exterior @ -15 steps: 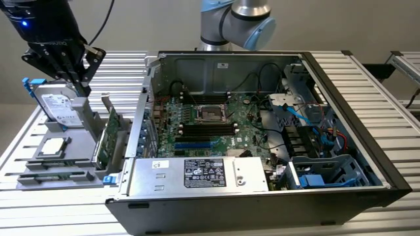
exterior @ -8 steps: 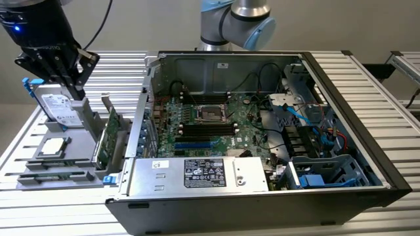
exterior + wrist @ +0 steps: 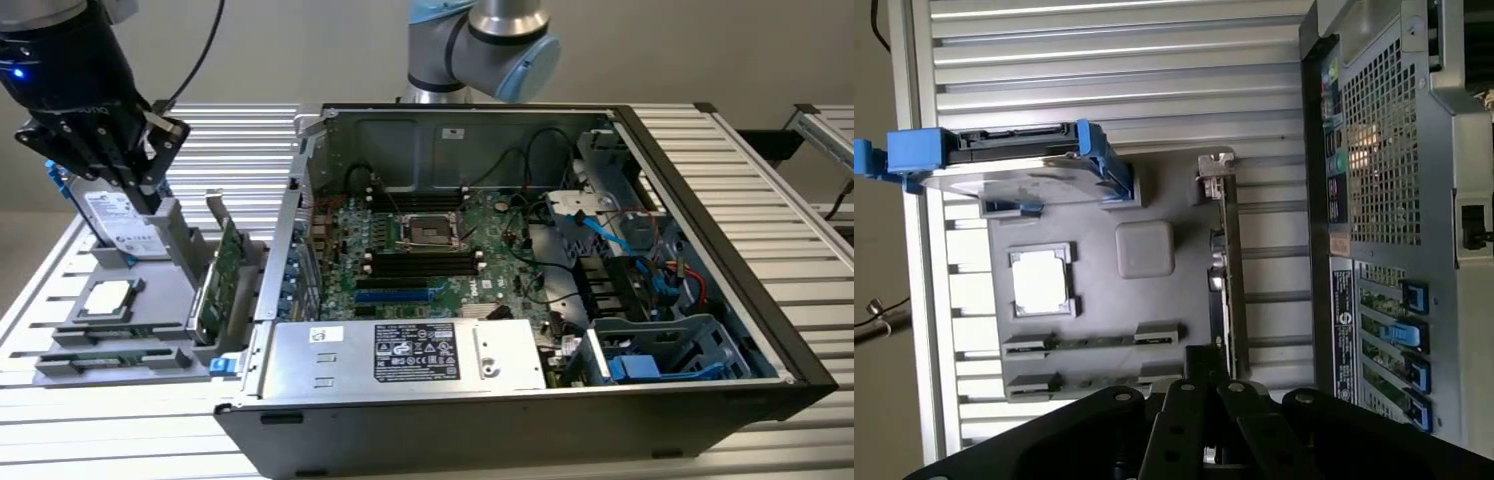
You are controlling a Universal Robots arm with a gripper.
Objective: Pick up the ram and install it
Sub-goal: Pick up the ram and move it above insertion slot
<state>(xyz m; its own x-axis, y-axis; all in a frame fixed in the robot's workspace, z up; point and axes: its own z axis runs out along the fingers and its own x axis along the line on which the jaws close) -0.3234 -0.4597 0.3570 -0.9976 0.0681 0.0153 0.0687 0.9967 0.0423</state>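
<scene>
Nothing of the job looks done yet. The ram (image 3: 110, 357), a long, narrow green circuit-board stick with dark chips, lies in the clips at the near end of the grey plastic parts tray (image 3: 160, 262), at the exterior view's left, well apart from the open black computer case (image 3: 787, 345). The long black memory slots (image 3: 424, 264) on the green motherboard (image 3: 350, 232) look empty. The black gripper (image 3: 131, 183) hangs high over the tray's right side, near the upright green card, its fingers (image 3: 1184, 395) pressed together on nothing. Both pickup and seating appear to remain.
</scene>
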